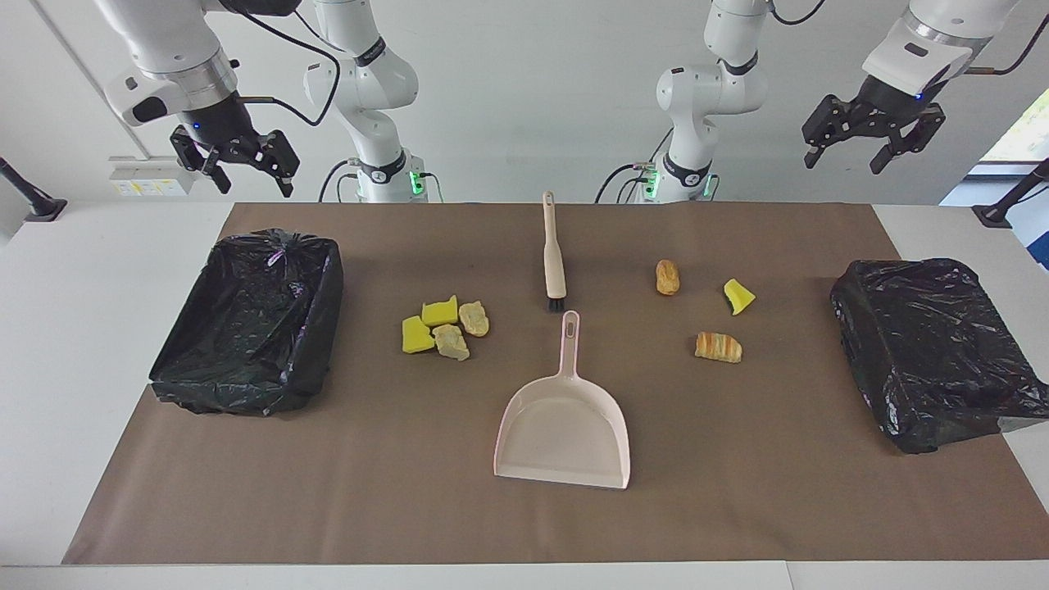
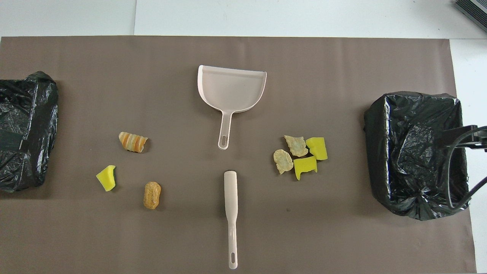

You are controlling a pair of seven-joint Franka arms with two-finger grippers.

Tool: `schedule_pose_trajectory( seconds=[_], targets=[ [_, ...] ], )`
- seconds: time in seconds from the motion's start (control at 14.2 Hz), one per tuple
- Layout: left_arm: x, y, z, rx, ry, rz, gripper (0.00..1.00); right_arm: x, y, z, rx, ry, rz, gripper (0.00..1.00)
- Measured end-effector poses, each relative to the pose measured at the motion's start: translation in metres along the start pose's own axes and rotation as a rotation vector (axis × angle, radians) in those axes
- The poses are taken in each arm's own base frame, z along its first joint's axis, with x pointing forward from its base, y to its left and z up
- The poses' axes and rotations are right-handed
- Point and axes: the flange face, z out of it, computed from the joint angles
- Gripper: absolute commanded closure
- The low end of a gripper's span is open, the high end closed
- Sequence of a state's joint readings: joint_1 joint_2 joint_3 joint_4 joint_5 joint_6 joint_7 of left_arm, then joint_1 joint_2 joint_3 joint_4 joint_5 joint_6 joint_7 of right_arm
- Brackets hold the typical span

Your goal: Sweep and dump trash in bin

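Observation:
Four scraps of trash [image 1: 447, 325] [image 2: 300, 156], yellow sponge pieces and tan lumps, lie bunched together toward the right arm's end of the brown mat. Toward the left arm's end lie three separate ones: an orange-brown lump [image 1: 668, 277] [image 2: 152, 195], a yellow sponge wedge [image 1: 737, 297] [image 2: 106, 178] and a striped bread piece [image 1: 719, 347] [image 2: 133, 141]. A black-bagged bin [image 1: 324, 319] [image 2: 380, 125] stands at the right arm's end. My right gripper [image 1: 250, 176] hangs open and empty high over that bin's near edge. My left gripper [image 1: 844, 162] hangs open and empty above the other end.
The pale pink dustpan [image 1: 565, 426] [image 2: 232, 89] lies mid-mat, handle toward the robots. The beige brush [image 1: 555, 254] [image 2: 231, 213] lies nearer to the robots, bristles by that handle. A second black-bagged bin [image 1: 926, 352] [image 2: 23, 129] sits at the left arm's end.

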State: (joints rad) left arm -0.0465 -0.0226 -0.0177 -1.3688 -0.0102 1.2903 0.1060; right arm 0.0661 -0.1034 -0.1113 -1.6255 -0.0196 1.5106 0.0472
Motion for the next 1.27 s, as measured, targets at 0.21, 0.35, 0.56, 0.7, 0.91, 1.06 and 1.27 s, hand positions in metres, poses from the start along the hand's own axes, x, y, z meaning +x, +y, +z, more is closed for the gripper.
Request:
schedule_pose_trajectory(
  seconds=[0.21,0.35,0.56,0.7,0.91,1.06,1.27],
  targets=[
    [0.000,0.000,0.000,0.000,-0.002,0.001,0.00,0.000,0.000,0.000,0.000,0.003,0.000,0.00],
    [0.000,0.003,0.000,-0.002,-0.002,0.005,0.00,0.000,0.000,0.000,0.000,0.002,0.000,0.00],
    [0.000,0.007,0.000,-0.002,-0.003,0.013,0.00,0.000,0.000,0.001,0.000,0.000,0.000,0.00],
    [0.000,0.007,0.000,-0.002,-0.004,0.012,0.00,0.000,0.000,0.005,0.000,-0.007,0.000,0.00],
    [-0.001,0.008,0.002,-0.003,-0.010,-0.004,0.00,0.000,0.000,0.015,-0.004,-0.030,-0.001,0.00],
    [-0.004,0.014,0.006,-0.002,-0.020,-0.016,0.00,-0.001,-0.001,0.024,-0.027,-0.043,-0.004,0.00],
    [-0.015,0.042,0.018,0.006,-0.031,-0.010,0.00,0.003,-0.003,0.027,-0.038,-0.021,-0.005,0.00]
  ],
)
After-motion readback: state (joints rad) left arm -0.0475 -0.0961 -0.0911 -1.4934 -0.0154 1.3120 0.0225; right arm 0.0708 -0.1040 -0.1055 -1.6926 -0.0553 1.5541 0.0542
